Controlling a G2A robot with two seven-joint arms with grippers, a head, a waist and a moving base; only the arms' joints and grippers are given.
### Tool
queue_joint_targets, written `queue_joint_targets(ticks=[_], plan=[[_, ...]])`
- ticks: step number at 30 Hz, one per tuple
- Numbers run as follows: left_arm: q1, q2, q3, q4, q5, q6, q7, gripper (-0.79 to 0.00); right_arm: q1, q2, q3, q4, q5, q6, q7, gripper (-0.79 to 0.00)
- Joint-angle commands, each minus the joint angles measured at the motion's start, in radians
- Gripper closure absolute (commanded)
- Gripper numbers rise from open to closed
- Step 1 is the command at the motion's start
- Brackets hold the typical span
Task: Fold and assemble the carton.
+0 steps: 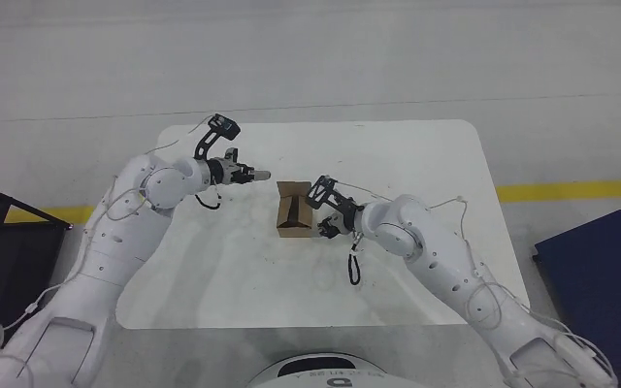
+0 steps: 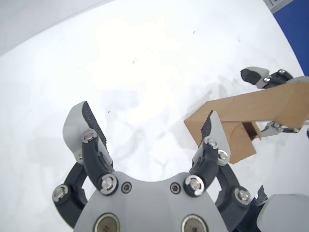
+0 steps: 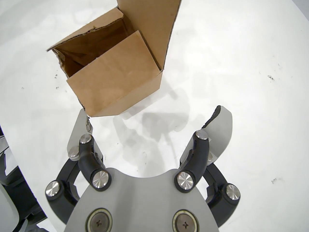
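Carton [image 3: 115,83] stands upright; right wrist view exposes its open interior. Right gripper [image 3: 151,115] spread, empty, one finger [image 3: 80,126] possibly touching it. Left gripper [image 2: 148,115] spread, empty, leftward.

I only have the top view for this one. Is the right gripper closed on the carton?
Observer: No. In the right wrist view the right gripper is open; the carton sits just ahead of its fingertips.
Operator: Any flaps folded yet?
Observer: One short flap lies folded over part of the opening; a long flap stands upright.
Operator: And the other arm?
Observer: The left gripper is open, nothing between its fingers.
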Motion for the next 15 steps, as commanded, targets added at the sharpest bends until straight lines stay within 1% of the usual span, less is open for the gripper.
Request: queue_joint_targets(ticks=[1, 4, 8, 11, 15], plan=[[-0.067, -0.026, 0.060, 0.059, -0.021, -0.032, 0.015, -0.785, 0.000, -0.001, -0.003, 0.002, -0.012, 0.011, -0.003, -0.785], [-0.132, -0.062, 0.131, 0.135, -0.043, -0.097, 0.040, -0.785, 0.001, -0.004, -0.002, 0.007, -0.030, 0.045, -0.011, -0.782], [-0.159, -0.093, 0.193, 0.206, -0.059, -0.171, 0.058, -0.785, 0.007, -0.004, 0.025, 0.023, -0.046, 0.094, -0.022, -0.763], [-0.164, -0.106, 0.225, 0.231, -0.056, -0.215, 0.047, -0.785, 0.012, -0.003, 0.041, 0.039, -0.068, 0.123, -0.024, -0.730], [-0.156, -0.115, 0.240, 0.242, -0.055, -0.230, 0.053, -0.785, 0.011, -0.006, 0.047, 0.043, -0.060, 0.121, -0.033, -0.730]])
